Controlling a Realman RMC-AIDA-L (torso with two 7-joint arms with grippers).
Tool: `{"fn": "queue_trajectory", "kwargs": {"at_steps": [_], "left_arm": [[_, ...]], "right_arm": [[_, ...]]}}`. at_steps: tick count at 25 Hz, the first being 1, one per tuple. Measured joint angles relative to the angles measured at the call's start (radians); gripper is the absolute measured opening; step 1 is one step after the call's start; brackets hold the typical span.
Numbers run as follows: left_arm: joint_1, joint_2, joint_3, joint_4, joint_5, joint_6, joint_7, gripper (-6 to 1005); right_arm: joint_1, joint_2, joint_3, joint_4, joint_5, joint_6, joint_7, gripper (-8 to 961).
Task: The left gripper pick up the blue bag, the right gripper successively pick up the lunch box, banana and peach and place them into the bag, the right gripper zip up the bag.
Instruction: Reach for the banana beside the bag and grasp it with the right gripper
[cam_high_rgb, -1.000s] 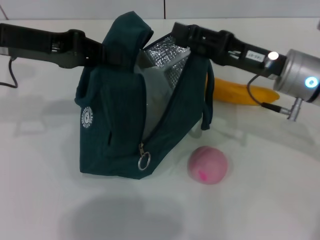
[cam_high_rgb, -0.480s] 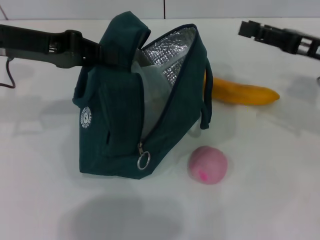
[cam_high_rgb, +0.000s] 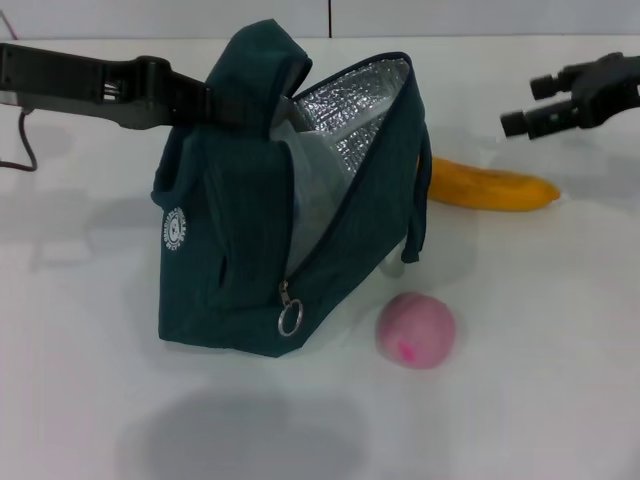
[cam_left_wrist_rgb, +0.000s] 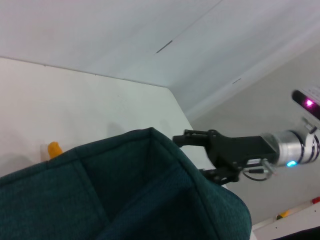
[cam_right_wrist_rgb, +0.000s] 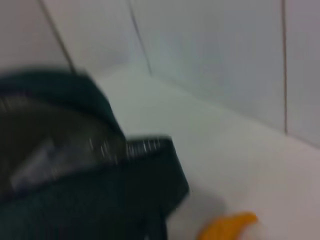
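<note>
Bag (cam_high_rgb: 250, 240) stood unzipped on the counter (cam_high_rgb: 520, 400), its top flap pinched shut in the left gripper (cam_high_rgb: 205, 100). Beside it lay the peach (cam_high_rgb: 416, 329); behind it, the banana (cam_high_rgb: 490, 187). Right gripper (cam_high_rgb: 530, 108) hovered above the banana, jaws spread, empty. Only the head view showed the peach.

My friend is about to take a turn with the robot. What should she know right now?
Left gripper is shut on the blue bag, holding its top up, mouth open.
Right gripper is open and empty, in the air above the banana.
Lunch box is in the bag.
Peach lies on the table beside the bag.
Left to do: banana, peach, then the zipper.
</note>
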Motion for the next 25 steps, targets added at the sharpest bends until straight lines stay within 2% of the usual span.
{"fn": "queue_trajectory", "kwargs": {"at_steps": [5,11,13,19,25], "left_arm": [[0.001,-0.001,0.0,0.0,-0.001,0.001,0.001,35],[-0.004,-0.005,0.001,0.0,0.001,0.001,0.002,35],[-0.008,-0.005,0.002,0.0,0.003,0.001,0.002,35],[-0.01,-0.007,0.002,-0.001,0.008,-0.001,0.0,35],[-0.013,-0.007,0.002,-0.001,0.011,0.0,-0.008,35]], "right_arm": [[0.116,0.002,-0.005,-0.004,-0.238,-0.047,0.012,885],[0.189,0.039,-0.003,-0.01,-0.432,-0.037,0.0,886],[0.203,0.049,-0.005,0.002,-0.467,-0.031,-0.003,886],[0.203,0.105,-0.006,0.012,-0.535,0.026,-0.024,887],[0.188,0.128,0.001,0.036,-0.539,0.073,-0.048,887]]}}
